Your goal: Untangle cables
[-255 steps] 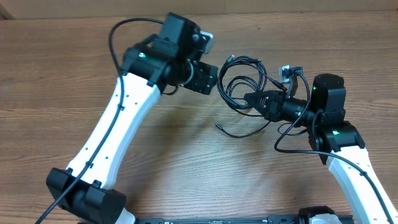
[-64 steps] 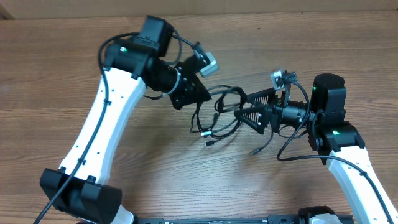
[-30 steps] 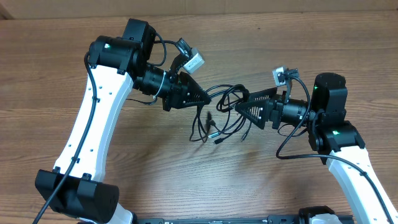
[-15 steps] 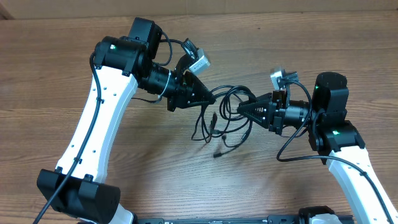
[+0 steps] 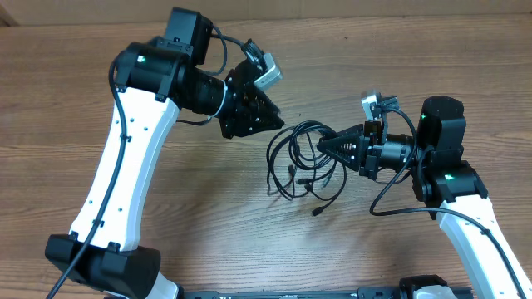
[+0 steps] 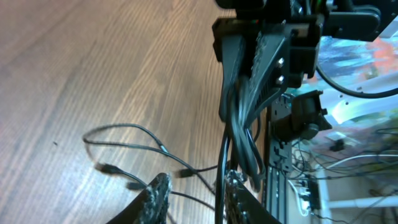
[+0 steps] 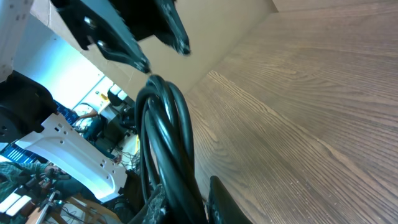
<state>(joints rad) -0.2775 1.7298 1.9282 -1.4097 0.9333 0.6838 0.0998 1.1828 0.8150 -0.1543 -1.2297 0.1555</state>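
Note:
The cables (image 5: pixel 293 163) are thin black cords in tangled loops that hang above the wooden table, with plug ends at the lower side. My right gripper (image 5: pixel 320 143) is shut on the bundle's right side. In the right wrist view the thick-looking cords (image 7: pixel 166 134) run up from between its fingers (image 7: pixel 185 188). My left gripper (image 5: pixel 275 117) is just up and left of the loops, open and apart from them. In the left wrist view one strand (image 6: pixel 221 177) passes beside the inner face of its right finger, and loose cords (image 6: pixel 124 134) hang above the table beyond.
The table (image 5: pixel 399 58) is bare wood, with its far edge (image 5: pixel 332 15) along the top. The left arm's white link (image 5: pixel 125 183) spans the left side. The right arm (image 5: pixel 465 224) stands at the lower right. A dark rail (image 5: pixel 291 292) runs along the front edge.
My left gripper has opened, let go of the cables and drawn back up and left. The right gripper closed on the bundle, whose loops have sagged down and to the right.

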